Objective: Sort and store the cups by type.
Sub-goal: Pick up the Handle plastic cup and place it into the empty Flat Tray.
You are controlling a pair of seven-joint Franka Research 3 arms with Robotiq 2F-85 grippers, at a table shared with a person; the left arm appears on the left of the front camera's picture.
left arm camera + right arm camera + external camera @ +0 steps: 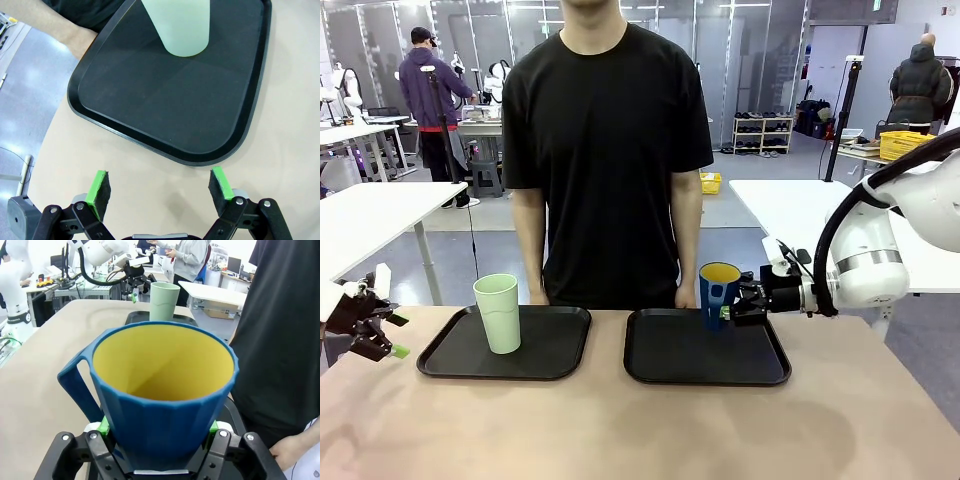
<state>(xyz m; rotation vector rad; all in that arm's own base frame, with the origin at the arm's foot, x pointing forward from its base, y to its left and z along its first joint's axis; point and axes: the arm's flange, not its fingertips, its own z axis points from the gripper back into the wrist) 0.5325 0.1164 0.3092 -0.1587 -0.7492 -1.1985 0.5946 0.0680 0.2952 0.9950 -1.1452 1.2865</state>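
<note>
The right gripper (732, 302) was clamped on the blue cup (718, 292), holding it upright over the back edge of the right tray (707, 371), whose black floor lay bare in front. The left gripper (388, 336) stood wide and unloaded over bare table (620, 430), just off the left tray's (555, 360) outer rim. The green tumbler (499, 312) stood upright on that left tray.

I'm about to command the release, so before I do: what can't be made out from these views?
- Front view: whether the blue cup rests on the right tray or hangs above it; the angle doesn't settle it.
- Right wrist view: the tray beneath, hidden by the cup.
- Left wrist view: the green tumbler rim, cut off by the top edge.
- Front view: the left gripper is partly cut off at the left edge.
</note>
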